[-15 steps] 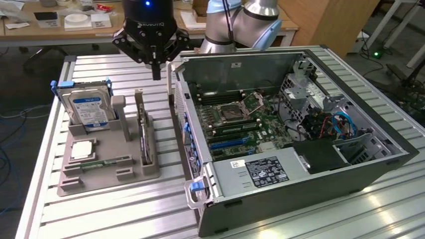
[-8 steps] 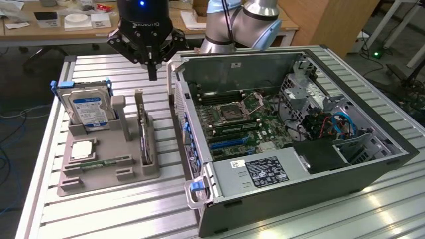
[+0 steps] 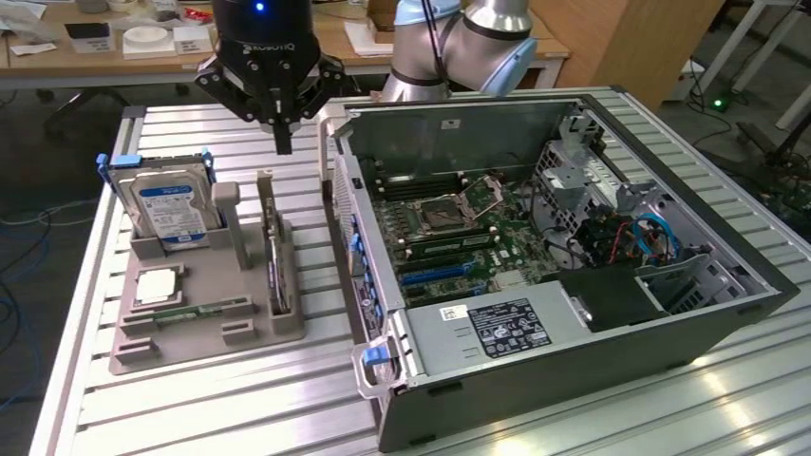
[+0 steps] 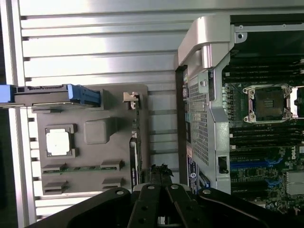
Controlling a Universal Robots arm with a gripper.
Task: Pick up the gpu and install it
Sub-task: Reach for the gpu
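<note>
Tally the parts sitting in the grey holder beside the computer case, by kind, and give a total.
hard drive: 1
processor chip: 1
memory stick: 1
gpu: 1
Total: 4

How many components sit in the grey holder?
4: the hard drive upright at the far end, the CPU flat before it, the memory stick nearest the camera, the gpu on edge toward the computer case. None seems hidden.

The arm (image 3: 462,43) points its gripper (image 3: 283,141) straight down, jaws closed.
</note>
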